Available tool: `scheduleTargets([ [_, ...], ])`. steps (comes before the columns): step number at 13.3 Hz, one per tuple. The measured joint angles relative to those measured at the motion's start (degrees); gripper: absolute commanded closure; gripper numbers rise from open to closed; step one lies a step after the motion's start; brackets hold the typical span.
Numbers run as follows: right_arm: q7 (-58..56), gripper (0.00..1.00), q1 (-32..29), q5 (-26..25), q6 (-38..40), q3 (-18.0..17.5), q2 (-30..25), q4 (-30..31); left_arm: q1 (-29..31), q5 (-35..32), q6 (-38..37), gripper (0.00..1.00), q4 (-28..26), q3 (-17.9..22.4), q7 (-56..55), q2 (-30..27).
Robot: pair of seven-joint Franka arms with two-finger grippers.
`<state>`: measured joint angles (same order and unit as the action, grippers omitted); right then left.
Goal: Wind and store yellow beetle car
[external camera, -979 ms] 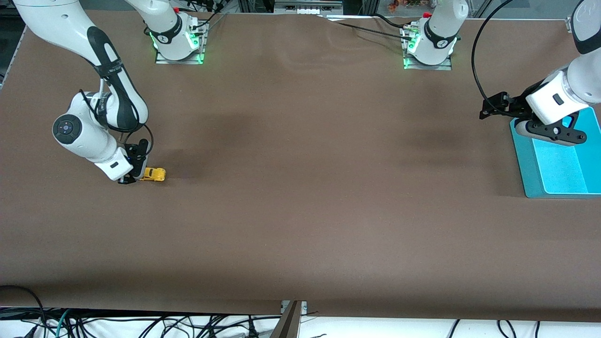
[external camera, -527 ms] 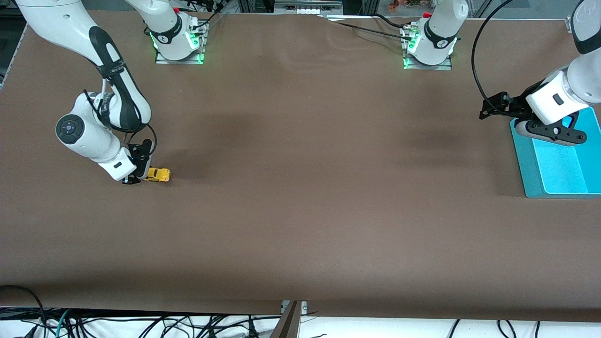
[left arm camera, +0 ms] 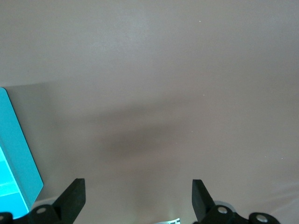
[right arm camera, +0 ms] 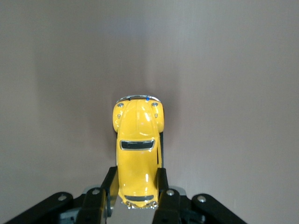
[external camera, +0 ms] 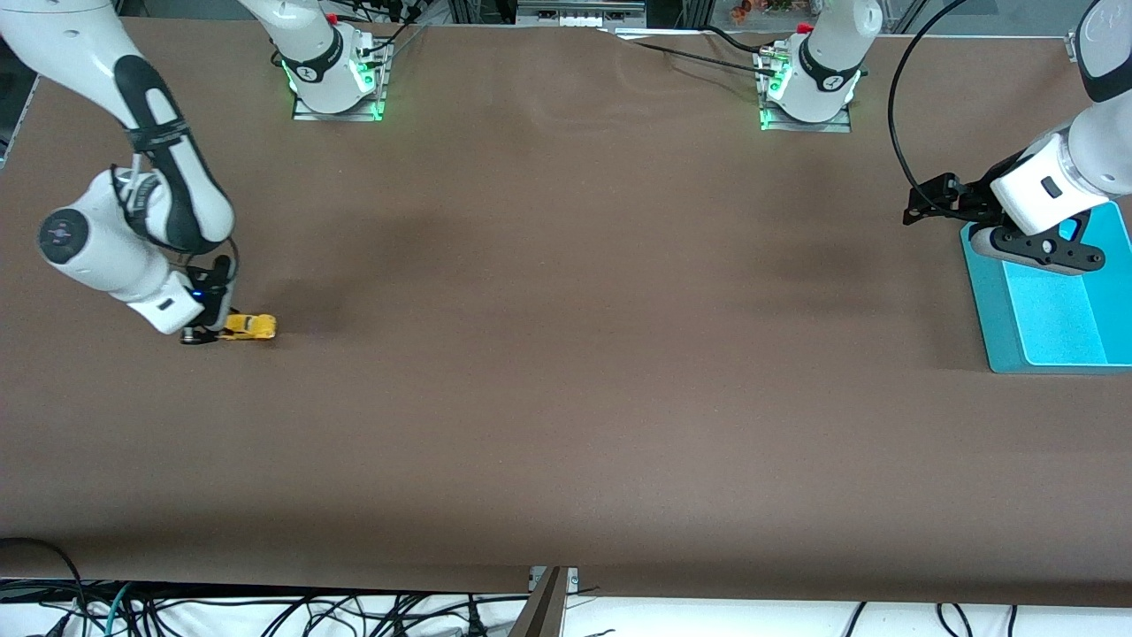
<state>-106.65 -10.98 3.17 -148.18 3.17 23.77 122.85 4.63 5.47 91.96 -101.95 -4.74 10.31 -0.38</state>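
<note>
The yellow beetle car (external camera: 249, 327) sits on the brown table near the right arm's end. My right gripper (external camera: 217, 329) is down at the table and shut on the car's rear end. In the right wrist view the car (right arm camera: 137, 149) fills the middle, its rear clamped between the black fingers (right arm camera: 108, 184). My left gripper (external camera: 1036, 250) hangs open and empty over the rim of the teal bin (external camera: 1052, 310). In the left wrist view its two fingertips (left arm camera: 74, 193) stand wide apart over bare table.
The teal bin stands at the left arm's end of the table; its edge shows in the left wrist view (left arm camera: 16, 154). The two arm bases (external camera: 336, 75) stand along the table's edge farthest from the front camera.
My right gripper first edged toward the left arm's end, then pulled the car along the table back toward the right arm's end. The left arm has not moved.
</note>
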Motion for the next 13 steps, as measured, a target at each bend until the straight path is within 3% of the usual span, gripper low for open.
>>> scheduleTargets([
  [4, -6.9, 1.0, -4.3, 1.9, 0.5, 0.0, 1.5, -2.5, 0.0, 0.0, 0.0, 0.0, 0.0, 0.0, 0.0, 0.0],
  [5, -7.0, 0.94, -4.3, 1.9, 0.6, -0.1, 1.6, -2.5, 0.0, 0.0, 0.0, 0.0, 0.0, 0.0, 0.0, 0.0],
  [6, -7.0, 0.55, -4.4, 1.9, 0.6, -0.1, 1.6, -2.5, 0.0, 0.0, 0.0, 0.0, 0.0, 0.0, 0.0, 0.0],
  [7, -7.0, 0.01, -4.4, 1.9, 0.7, -0.2, 1.6, -2.6, 0.0, 0.0, 0.0, 0.0, 0.0, 0.0, 0.0, 0.0],
  [13, -7.0, 0.0, -4.3, 2.7, 1.4, -2.5, 5.8, -6.3, 0.0, 0.0, 0.0, 0.0, 0.0, 0.0, 0.0, 0.0],
])
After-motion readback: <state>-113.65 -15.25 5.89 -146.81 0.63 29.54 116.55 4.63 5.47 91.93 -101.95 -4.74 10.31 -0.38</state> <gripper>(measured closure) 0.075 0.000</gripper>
